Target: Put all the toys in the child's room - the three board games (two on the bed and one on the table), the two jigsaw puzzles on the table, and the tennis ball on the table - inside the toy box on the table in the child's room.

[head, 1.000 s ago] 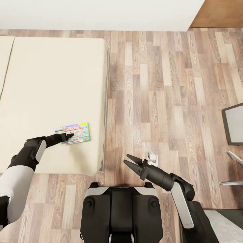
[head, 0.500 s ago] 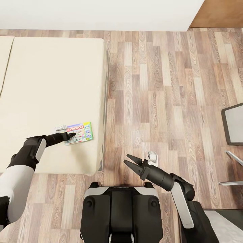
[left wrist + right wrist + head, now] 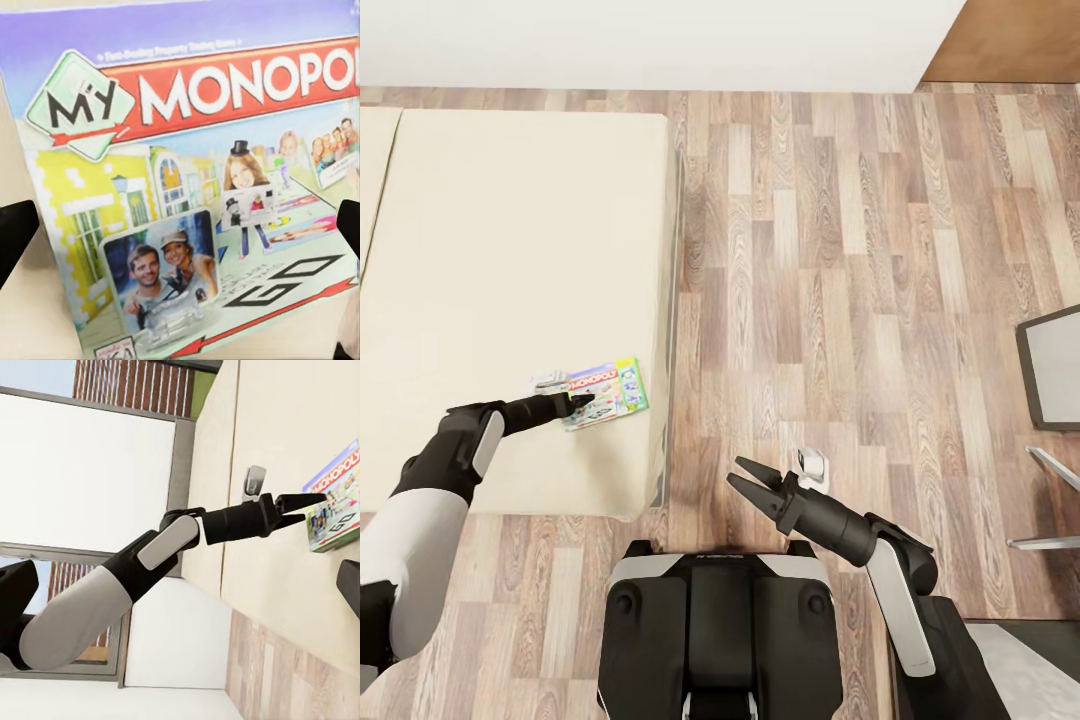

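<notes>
One board game (image 3: 608,391), a thin white and green box with a red Monopoly logo, lies on the cream bed (image 3: 510,250) close to its right edge. My left gripper (image 3: 578,402) is open, and its fingertips rest on the box's left part. In the left wrist view the cover (image 3: 187,172) spans the picture between the two dark fingertips (image 3: 15,232). In the right wrist view the left gripper (image 3: 296,508) touches the game (image 3: 334,499) at its edge. My right gripper (image 3: 745,480) hangs open and empty over the plank floor.
The bed's right edge (image 3: 668,300) drops to the wood plank floor (image 3: 840,280). A grey framed chair-like object (image 3: 1052,380) stands at the far right. A white wall (image 3: 660,40) runs behind the bed. My base (image 3: 720,630) is just off the bed's near corner.
The left gripper has slid to the right, and the board game has moved with it toward the bed's right edge. The right arm has stayed still.
</notes>
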